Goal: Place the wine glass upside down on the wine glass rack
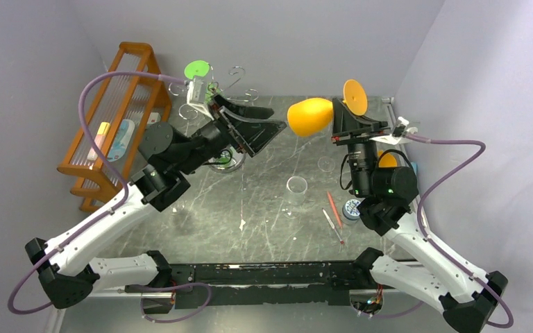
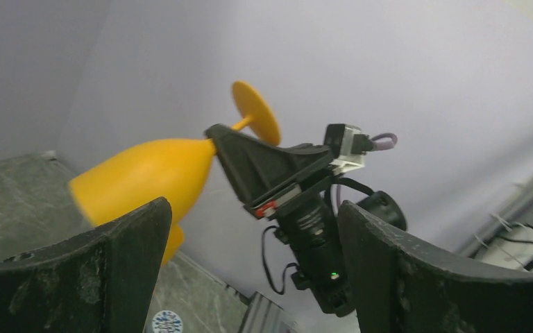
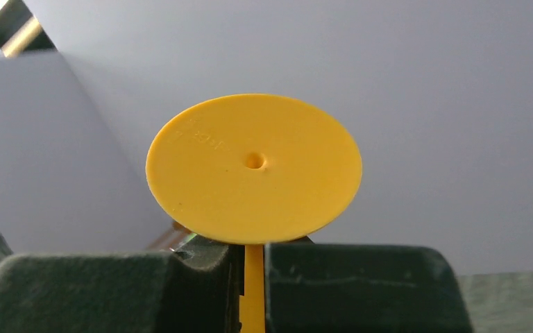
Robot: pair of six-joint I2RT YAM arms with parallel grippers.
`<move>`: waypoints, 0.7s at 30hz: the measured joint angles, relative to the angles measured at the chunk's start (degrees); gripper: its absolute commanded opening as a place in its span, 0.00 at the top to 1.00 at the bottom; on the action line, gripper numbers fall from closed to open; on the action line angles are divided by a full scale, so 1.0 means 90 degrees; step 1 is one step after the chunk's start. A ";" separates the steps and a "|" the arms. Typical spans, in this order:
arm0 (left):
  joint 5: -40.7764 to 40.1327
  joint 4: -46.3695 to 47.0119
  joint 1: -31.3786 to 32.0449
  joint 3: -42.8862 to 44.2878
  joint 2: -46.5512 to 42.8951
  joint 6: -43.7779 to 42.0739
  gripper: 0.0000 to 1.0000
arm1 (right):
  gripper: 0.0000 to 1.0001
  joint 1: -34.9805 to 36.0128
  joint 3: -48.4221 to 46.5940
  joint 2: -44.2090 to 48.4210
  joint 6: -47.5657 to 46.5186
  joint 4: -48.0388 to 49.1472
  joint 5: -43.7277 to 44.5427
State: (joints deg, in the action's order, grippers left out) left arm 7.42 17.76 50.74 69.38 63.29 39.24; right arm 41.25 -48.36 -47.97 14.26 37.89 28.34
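The nearest hazards lie low on the desk [image 1: 264,229]. A clear tumbler [image 1: 296,187] and a couple of pens [image 1: 333,216] sit below the route from the right arm to the stand, so a dropped or slipping glass would land among them. A slip is plausible, because the hold is on a thin stem with the heavy bowl hanging out to one side, and the glass could swivel in the grip as the wrist turns it over.

Farther out, the left pincer [image 1: 257,123] stands wide and holds nothing. It sits with its arm directly between the glass and the wine glass rack [image 1: 223,164]. If it does not clear off, the orange bowl will likely knock into it on the way across.

Farthest back, the curled hooks are narrow targets. A green disc [image 1: 196,69] sits up among them, so one place looks taken. A foot pushed in off-line could tip the slender stand or jam against the wire.

The right pincer [image 3: 253,258] is clamped on the stem of the wine glass [image 1: 310,116] just under the foot. In the wrist view the round foot stands right above the fingertips, with the stem pinched between them. From above, the glass is held in the air over the far right of the desk. It lies roughly sideways, with its bowl pointing left toward the rack and well apart from it. It is not yet turned upside down.
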 measured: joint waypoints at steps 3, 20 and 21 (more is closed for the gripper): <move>0.0568 -0.0185 0.0000 0.0454 0.0318 0.0148 0.04 | 1.00 0.0000 0.0068 0.0119 -0.0911 -0.0243 -0.0384; 0.1418 -0.1107 0.0000 0.2147 0.2030 0.1054 0.34 | 1.00 0.0000 0.0318 0.0355 -0.3385 -0.0896 -0.3092; 0.1418 -0.1110 0.0000 0.2149 0.2030 0.1076 0.39 | 1.00 0.0000 0.0325 0.0347 -0.3427 -0.0933 -0.3211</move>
State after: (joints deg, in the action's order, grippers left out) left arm 20.18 7.77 50.74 88.73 81.56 48.93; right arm 41.25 -45.43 -44.84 -16.58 29.50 -0.56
